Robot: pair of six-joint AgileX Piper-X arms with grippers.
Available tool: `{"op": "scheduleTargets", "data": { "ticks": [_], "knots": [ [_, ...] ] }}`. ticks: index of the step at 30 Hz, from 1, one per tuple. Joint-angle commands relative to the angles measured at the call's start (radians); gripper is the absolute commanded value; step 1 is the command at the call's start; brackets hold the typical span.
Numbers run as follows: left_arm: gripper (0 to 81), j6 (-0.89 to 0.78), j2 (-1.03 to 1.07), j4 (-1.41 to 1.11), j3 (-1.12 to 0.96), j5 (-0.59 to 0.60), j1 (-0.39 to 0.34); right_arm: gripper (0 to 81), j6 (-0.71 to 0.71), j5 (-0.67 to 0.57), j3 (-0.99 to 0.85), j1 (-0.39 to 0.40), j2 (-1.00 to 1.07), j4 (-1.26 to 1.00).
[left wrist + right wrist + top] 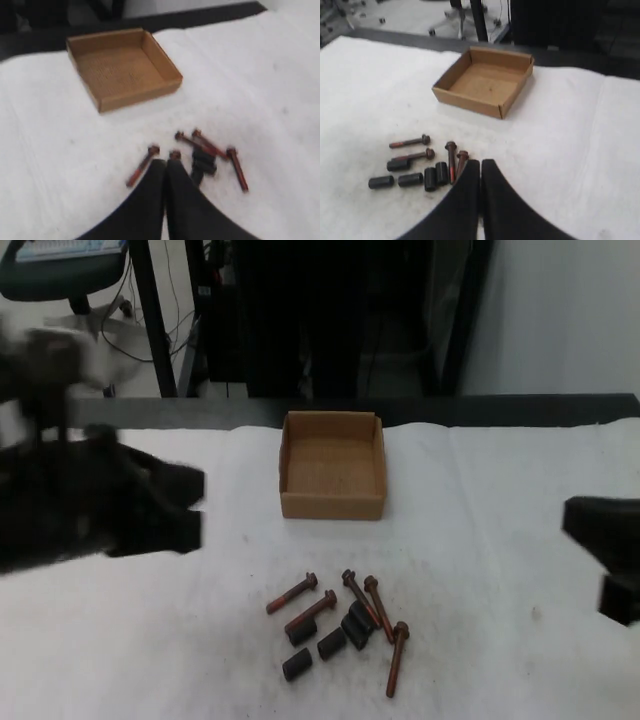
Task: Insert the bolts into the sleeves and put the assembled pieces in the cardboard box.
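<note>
We list bolts [397, 658] and sleeves [297, 664] loose on the bench [500, 590] near the box [332, 505]; judged light, stiff, smooth, best pinched mid-shank; left tool [165, 167] and right tool [481, 167] both pressed together, holding nothing.

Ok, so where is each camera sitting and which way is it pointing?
High view: behind both arms, facing forward and down on the cloth; left arm and right arm show at its sides.
Left wrist view: on the left arm, looking past the shut left gripper toward the bolts and box.
Right wrist view: on the right arm, looking past the shut right gripper toward the same pile.
Shared: all three show the box, bolts and sleeves.
</note>
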Motion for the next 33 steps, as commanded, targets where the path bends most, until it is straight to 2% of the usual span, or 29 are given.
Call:
{"op": "scheduleTargets", "data": {
  "ticks": [1,3,5,7,10,12,17,24,33],
  "knots": [
    [11.3,0.114,0.185,0.207,-0.158,0.005,-0.083,0.8,-0.008,-0.010,-0.007,-0.002,-0.017,0.008],
    [22.4,0.178,0.279,0.249,-0.215,0.005,-0.126,0.0,-0.008,-0.030,-0.029,-0.002,0.050,0.008],
    [34.5,0.279,0.359,0.256,-0.266,-0.011,-0.165,3.6,-0.008,-0.038,-0.048,-0.002,0.094,0.008],
    [41.0,0.336,0.417,0.256,-0.305,-0.066,-0.192,7.9,0.000,-0.038,-0.067,-0.002,0.116,0.008],
    [41.3,0.403,0.486,0.256,-0.356,-0.144,-0.220,13.4,0.000,-0.034,-0.096,-0.002,0.114,0.008],
    [41.3,0.481,0.526,0.265,-0.387,-0.144,-0.227,14.0,0.000,-0.032,-0.118,-0.002,0.114,0.008],
    [41.3,0.519,0.635,0.273,-0.453,-0.144,-0.238,14.0,0.000,-0.035,-0.145,-0.002,0.114,0.015],
    [30.1,0.518,0.797,0.340,-0.587,-0.171,-0.238,14.0,-0.008,-0.039,-0.150,-0.002,0.114,0.105],
    [29.5,0.521,0.933,0.452,-0.676,-0.242,-0.238,14.0,-0.066,-0.039,-0.150,-0.002,0.114,0.157]
  ]
}}
